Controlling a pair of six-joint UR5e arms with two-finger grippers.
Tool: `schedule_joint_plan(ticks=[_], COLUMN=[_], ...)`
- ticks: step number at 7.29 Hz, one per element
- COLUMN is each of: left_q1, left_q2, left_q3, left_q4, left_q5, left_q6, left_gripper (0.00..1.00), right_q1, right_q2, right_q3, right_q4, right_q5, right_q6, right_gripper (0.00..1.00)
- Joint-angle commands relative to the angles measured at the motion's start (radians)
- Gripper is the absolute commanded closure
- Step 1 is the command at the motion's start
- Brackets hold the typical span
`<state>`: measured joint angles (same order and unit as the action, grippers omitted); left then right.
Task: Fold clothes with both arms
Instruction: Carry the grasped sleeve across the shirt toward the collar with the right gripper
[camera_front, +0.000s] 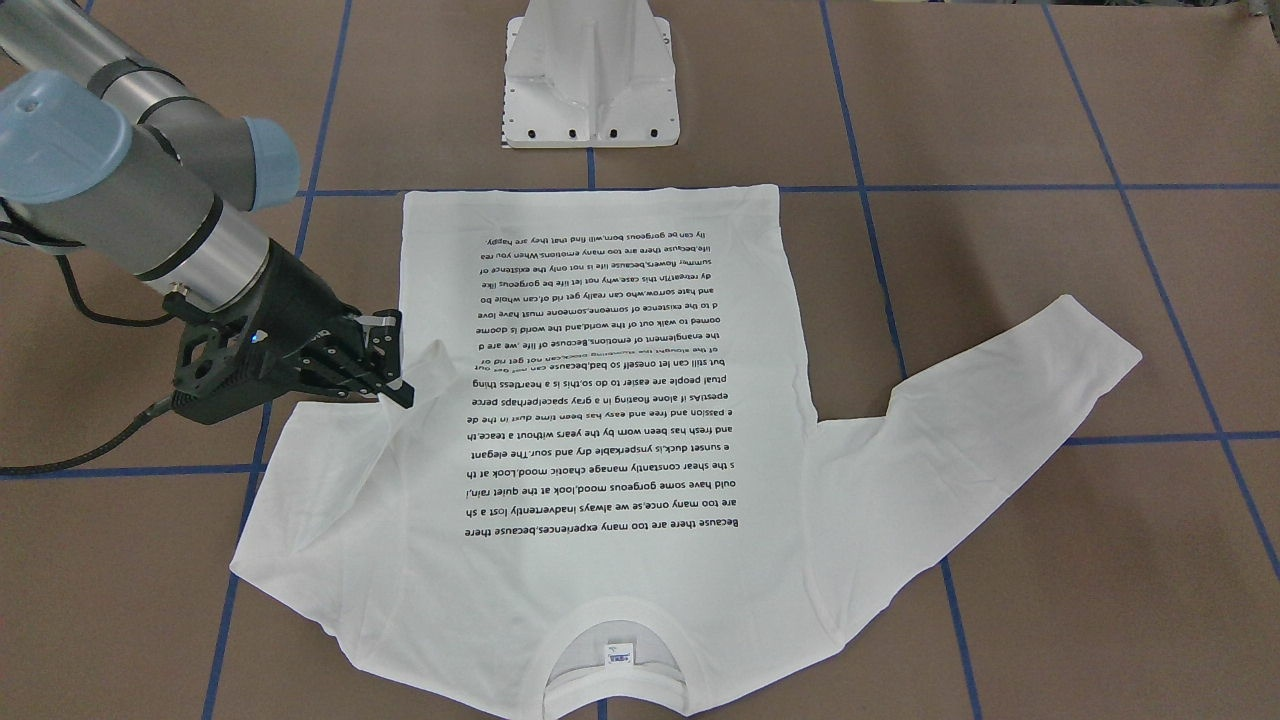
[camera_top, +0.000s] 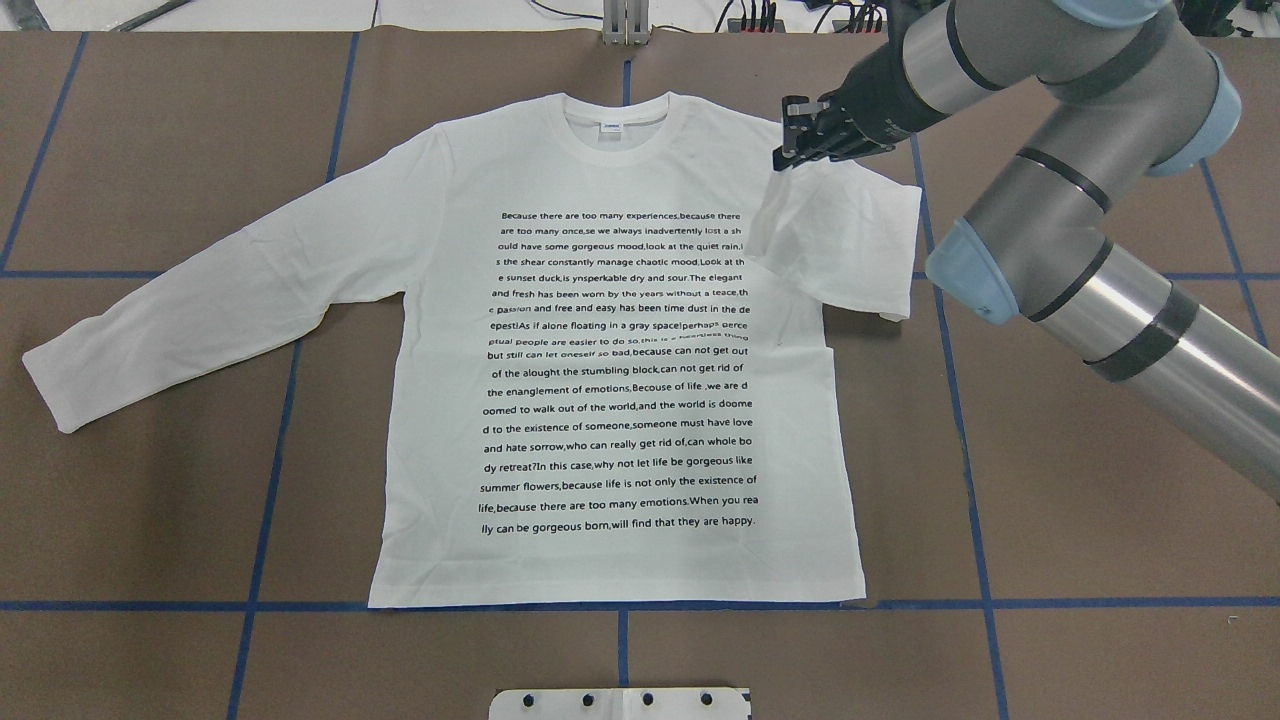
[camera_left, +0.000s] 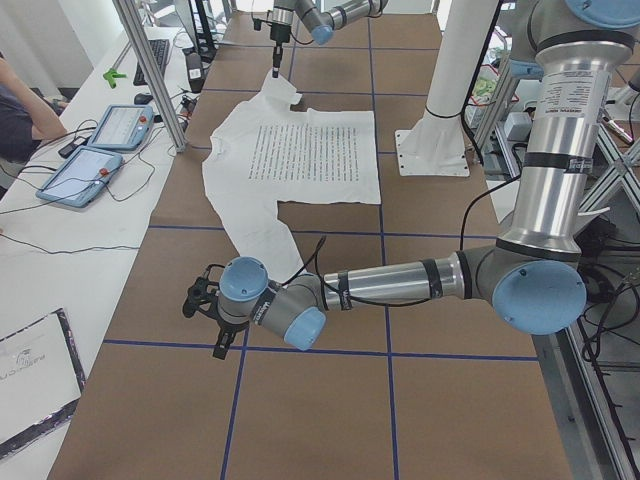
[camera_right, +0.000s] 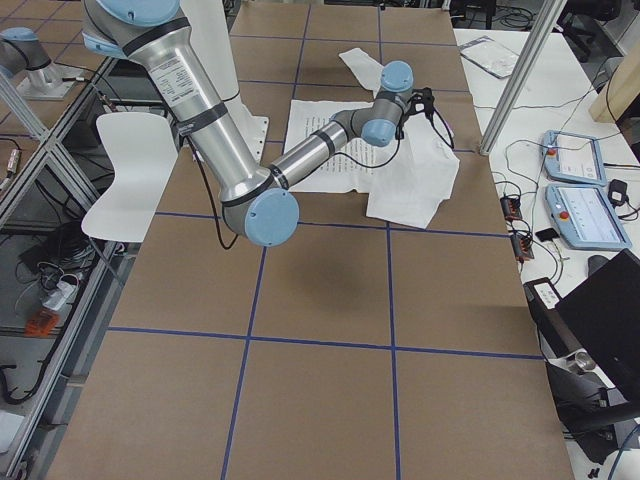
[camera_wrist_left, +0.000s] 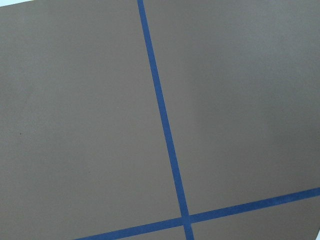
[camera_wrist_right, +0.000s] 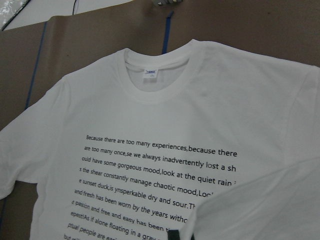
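Note:
The white long-sleeved T-shirt (camera_top: 620, 350) lies flat on the brown table, printed side up, collar (camera_top: 615, 125) on the far side from the robot. My right gripper (camera_top: 790, 152) is shut on the end of the shirt's right sleeve (camera_top: 840, 235), holding it lifted and folded in over the shoulder; it shows in the front view (camera_front: 395, 380) too. The sleeve fabric fills the lower right of the right wrist view (camera_wrist_right: 270, 200). The other sleeve (camera_top: 200, 290) lies stretched out flat. My left gripper (camera_left: 203, 305) hovers over bare table beyond that sleeve's cuff; I cannot tell whether it is open or shut.
The white pedestal base (camera_front: 590, 80) stands at the robot's edge, just behind the shirt's hem. Blue tape lines (camera_wrist_left: 165, 130) grid the table. A side bench with tablets (camera_left: 95, 150) and aluminium posts (camera_left: 150, 70) runs along the far edge; a person's arm (camera_left: 20, 110) rests there.

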<state>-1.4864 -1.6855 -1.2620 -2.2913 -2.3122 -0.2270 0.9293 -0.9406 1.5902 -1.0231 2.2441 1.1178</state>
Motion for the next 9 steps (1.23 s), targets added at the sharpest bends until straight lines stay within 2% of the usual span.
schedule_joint_plan(ticks=[1, 4, 6, 9], left_q1=[0.0, 0.0, 0.0, 0.0], left_q2=[0.001, -0.006, -0.006, -0.011], left_q3=[0.003, 0.026, 0.029, 0.03], left_q4=[0.001, 0.001, 0.001, 0.003], left_q5=[0.0, 0.0, -0.001, 0.0], left_q6=[0.0, -0.006, -0.005, -0.008], left_gripper=[0.01, 0.01, 0.01, 0.01], right_q1=[-0.006, -0.171, -0.243, -0.288], right_q2=[0.127, 0.203, 0.323, 0.35], right_q3=[0.001, -0.006, -0.152, -0.281], right_q4=[-0.008, -0.026, -0.025, -0.023], right_q5=[-0.02, -0.131, -0.239, -0.27], right_q6=[0.033, 0.025, 0.022, 0.016], right_gripper=[1.0, 1.0, 1.0, 1.0])
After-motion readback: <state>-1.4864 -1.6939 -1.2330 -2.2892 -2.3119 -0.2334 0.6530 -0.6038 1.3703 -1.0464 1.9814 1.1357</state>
